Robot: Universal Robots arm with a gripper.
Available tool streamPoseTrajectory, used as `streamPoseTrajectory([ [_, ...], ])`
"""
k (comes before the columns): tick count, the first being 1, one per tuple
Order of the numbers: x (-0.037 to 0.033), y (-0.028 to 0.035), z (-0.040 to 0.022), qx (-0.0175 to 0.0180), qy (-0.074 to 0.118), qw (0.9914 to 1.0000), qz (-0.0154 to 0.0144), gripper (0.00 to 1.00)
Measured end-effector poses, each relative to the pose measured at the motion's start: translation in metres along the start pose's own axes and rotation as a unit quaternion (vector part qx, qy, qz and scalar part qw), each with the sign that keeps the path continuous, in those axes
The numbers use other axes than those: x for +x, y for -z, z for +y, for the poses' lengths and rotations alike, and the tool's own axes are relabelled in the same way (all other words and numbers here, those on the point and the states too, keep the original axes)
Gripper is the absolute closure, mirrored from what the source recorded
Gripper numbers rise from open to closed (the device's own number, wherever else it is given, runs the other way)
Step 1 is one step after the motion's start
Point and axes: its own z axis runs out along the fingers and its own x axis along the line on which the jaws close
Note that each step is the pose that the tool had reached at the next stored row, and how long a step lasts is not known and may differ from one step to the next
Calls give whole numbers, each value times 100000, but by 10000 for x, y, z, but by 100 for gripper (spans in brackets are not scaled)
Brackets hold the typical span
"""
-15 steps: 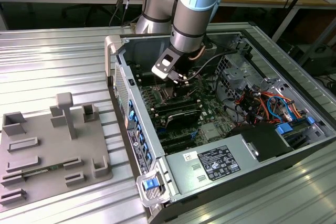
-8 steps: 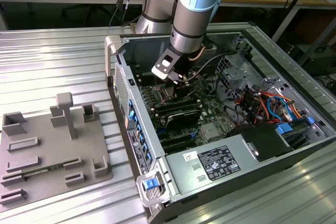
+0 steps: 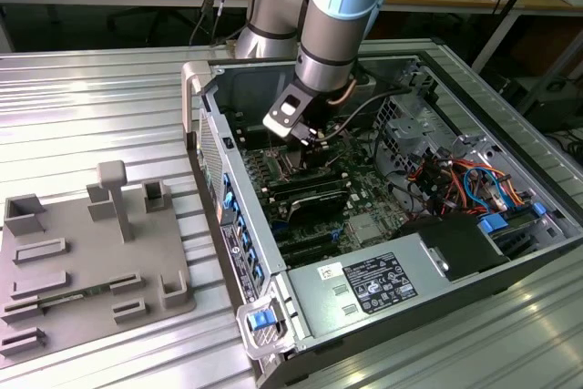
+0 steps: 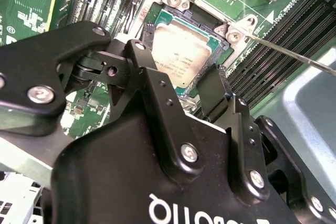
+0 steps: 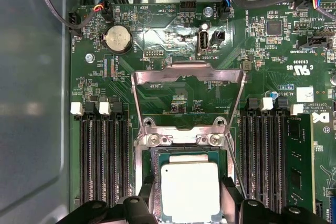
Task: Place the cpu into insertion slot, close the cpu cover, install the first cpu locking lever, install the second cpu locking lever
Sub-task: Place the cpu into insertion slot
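Note:
The cpu [image 5: 189, 190] lies silver face up in the insertion slot [image 4: 202, 22], which is ringed by silver metal. My gripper [image 5: 188, 196] hangs straight over it inside the computer case, its black fingers [image 5: 231, 199] against two opposite edges of the chip. In the second wrist view the cpu [image 4: 181, 56] shows between the two finger tips of the gripper [image 4: 184, 85]. The cpu cover [image 5: 189, 70] stands swung up on its hinge beyond the slot. A thin locking lever [image 4: 294, 56] sticks out free beside the slot. In the exterior view the gripper [image 3: 305, 134] is low over the motherboard.
Long black memory slots [image 5: 100, 161] flank the socket on both sides [image 5: 268, 156]. A coin battery [image 5: 118, 39] and cables lie beyond the cover. The case's walls [image 3: 237, 252], a power supply [image 3: 383, 284] and wiring [image 3: 455, 175] hem the arm in. A grey fixture tray [image 3: 91, 252] lies outside the case.

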Motion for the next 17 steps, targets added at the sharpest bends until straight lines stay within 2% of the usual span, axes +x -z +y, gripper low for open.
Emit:
streamPoseTrajectory([
  [6, 7, 5, 10, 116, -223, 100000, 22, 40],
  [12, 11, 5, 15, 141, -1845, 99983, 131, 40],
  [17, 11, 4, 15, 151, -2172, 99976, 130, 40],
])
